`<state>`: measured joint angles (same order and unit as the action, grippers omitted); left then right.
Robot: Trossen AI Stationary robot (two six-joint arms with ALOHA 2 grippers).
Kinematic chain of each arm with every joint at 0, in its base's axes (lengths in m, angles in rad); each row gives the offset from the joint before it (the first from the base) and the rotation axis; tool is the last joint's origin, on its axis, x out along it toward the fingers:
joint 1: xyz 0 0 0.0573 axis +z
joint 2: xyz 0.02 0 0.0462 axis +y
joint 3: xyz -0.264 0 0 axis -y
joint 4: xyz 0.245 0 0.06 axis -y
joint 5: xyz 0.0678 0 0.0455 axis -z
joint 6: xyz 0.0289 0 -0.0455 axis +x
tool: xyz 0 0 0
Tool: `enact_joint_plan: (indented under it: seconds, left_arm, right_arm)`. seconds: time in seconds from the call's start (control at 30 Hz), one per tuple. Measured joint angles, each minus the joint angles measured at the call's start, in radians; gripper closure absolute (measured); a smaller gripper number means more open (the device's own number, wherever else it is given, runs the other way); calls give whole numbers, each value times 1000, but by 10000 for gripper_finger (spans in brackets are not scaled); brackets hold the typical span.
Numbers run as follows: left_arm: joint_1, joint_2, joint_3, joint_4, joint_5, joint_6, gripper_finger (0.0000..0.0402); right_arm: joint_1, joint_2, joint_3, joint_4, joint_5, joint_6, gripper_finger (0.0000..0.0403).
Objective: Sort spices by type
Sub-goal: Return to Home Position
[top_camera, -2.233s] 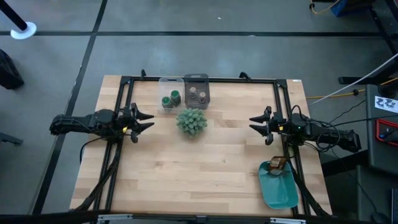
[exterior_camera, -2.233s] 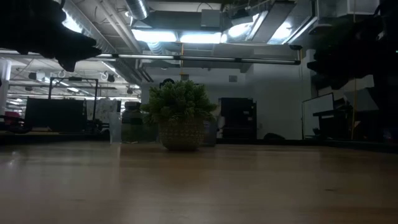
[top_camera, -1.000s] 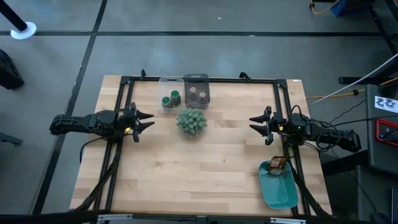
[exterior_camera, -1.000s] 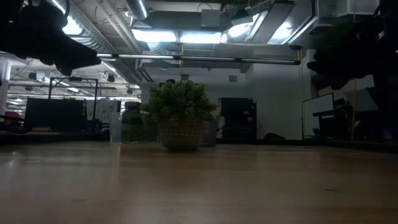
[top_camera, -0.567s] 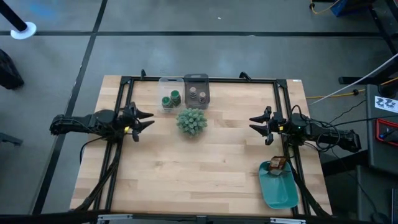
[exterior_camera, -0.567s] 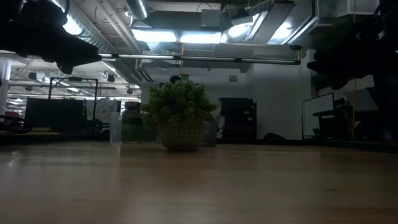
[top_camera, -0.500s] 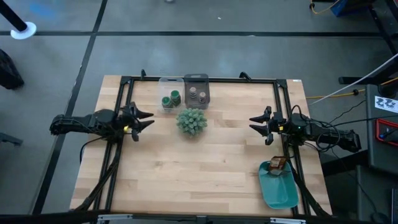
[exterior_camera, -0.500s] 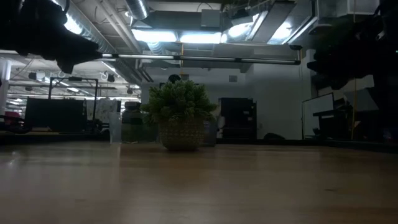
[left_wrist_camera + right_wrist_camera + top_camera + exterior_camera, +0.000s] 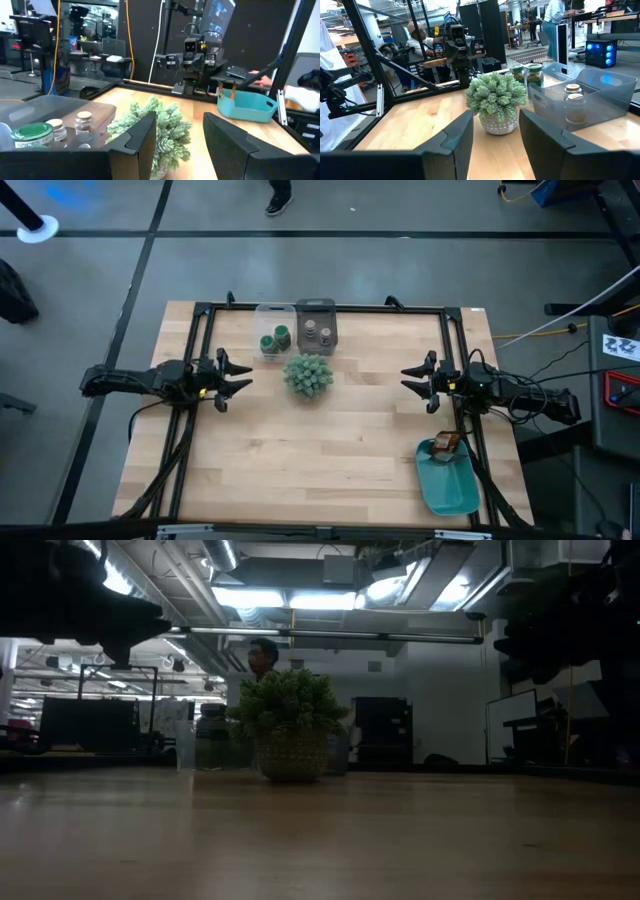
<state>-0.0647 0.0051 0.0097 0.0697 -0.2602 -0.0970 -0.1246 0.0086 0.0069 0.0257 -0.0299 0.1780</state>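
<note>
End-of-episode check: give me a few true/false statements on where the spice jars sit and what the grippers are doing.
1. Both green jars stand in the clear bin. True.
2. The grey-brown jars share that bin. False: they stand in the dark bin beside it.
3. The left gripper holds a jar. False: it is open and empty, at the table's left side.
4. The right gripper is open, holding nothing. True.

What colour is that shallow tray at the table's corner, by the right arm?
The tray is teal blue. It shows best in the high view.
</note>
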Motion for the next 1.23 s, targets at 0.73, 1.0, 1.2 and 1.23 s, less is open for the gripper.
enact_joint_plan:
  seconds: [0.73,1.0,1.2,1.23]
  left_arm:
    - [0,2,0,-20,4,209,253]
    - [0,2,0,-20,4,202,253]
    - [0,2,0,-20,4,202,253]
    - [0,2,0,-20,4,202,253]
  right_arm:
    - [0,0,0,0,0,0,242]
    - [0,0,0,0,0,0,242]
    - [0,0,0,0,0,0,242]
    - [0,0,0,-1,0,0,242]
